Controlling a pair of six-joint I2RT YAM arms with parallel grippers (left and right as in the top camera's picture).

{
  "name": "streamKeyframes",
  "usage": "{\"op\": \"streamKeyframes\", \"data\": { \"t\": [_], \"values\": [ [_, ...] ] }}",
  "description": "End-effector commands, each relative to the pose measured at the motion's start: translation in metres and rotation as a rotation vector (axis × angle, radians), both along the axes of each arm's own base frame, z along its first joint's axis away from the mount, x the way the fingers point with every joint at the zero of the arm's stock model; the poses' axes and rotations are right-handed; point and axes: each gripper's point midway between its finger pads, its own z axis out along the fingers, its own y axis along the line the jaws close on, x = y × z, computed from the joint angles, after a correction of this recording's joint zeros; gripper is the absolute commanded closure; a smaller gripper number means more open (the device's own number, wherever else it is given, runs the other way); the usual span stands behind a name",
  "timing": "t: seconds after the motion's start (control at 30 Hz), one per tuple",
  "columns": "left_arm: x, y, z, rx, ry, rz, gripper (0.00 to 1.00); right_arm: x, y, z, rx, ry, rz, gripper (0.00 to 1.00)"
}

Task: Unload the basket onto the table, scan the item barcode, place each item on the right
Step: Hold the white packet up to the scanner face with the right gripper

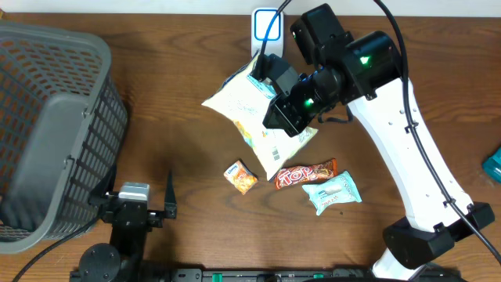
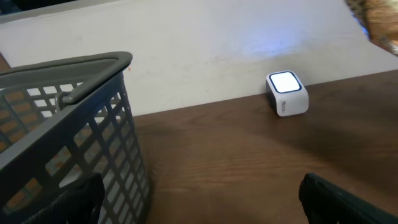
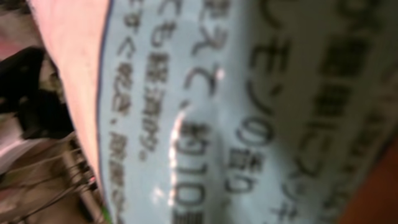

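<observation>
Currently gripping cleaning product bag point(image 1: 239, 106) in clamped right fingers point(image 1: 272, 74), just beside lit scanner point(image 1: 267, 25); left fingers point(image 1: 169, 196) spread wide, idle by basket point(image 1: 47, 117). Likely trouble: crinkled, tilted film hiding barcode from scanner window, or bag slipping onto table point(image 1: 196, 196).

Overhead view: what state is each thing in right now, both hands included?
white cleaning product bag: held up off the wooden table, near the scanner
right hand: shut on the white cleaning product bag
left hand: open, empty
white box scanner: window lit blue
grey plastic basket: upright, no item seen inside
red-brown chocolate bar: lying on the table
small orange packet: lying on the table
light blue packet: lying on the table
</observation>
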Motion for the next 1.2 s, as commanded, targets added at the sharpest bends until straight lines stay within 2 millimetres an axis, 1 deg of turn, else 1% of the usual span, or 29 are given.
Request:
{"op": "streamKeyframes", "data": {
  "t": [0.0,0.07,0.1,0.2,0.33,0.47,0.7,1.17],
  "values": [
    [0.000,-0.001,0.002,-0.006,-0.006,-0.004,0.00,0.018,-0.008,0.006,-0.065,-0.134,-0.044,0.98],
    [0.000,-0.001,0.002,-0.006,-0.006,-0.004,0.00,0.036,-0.007,0.002,-0.110,-0.214,-0.068,0.98],
    [0.000,-0.001,0.002,-0.006,-0.006,-0.004,0.00,0.042,-0.004,0.000,-0.118,-0.239,-0.072,0.99],
    [0.000,-0.001,0.002,-0.006,-0.006,-0.004,0.00,0.049,0.010,-0.005,-0.112,-0.264,-0.050,0.99],
    [0.000,-0.001,0.002,-0.006,-0.006,-0.004,0.00,0.048,0.017,-0.015,-0.127,-0.263,-0.004,0.99],
    [0.000,-0.001,0.002,-0.006,-0.006,-0.004,0.00,0.047,0.019,-0.020,-0.136,-0.247,0.004,0.99],
    [0.000,-0.001,0.002,-0.006,-0.006,-0.004,0.00,0.040,0.017,-0.023,-0.146,-0.215,0.012,0.99],
    [0.000,-0.001,0.002,-0.007,-0.006,-0.004,0.00,0.039,0.016,-0.024,-0.147,-0.212,0.012,0.99]
  ]
}}
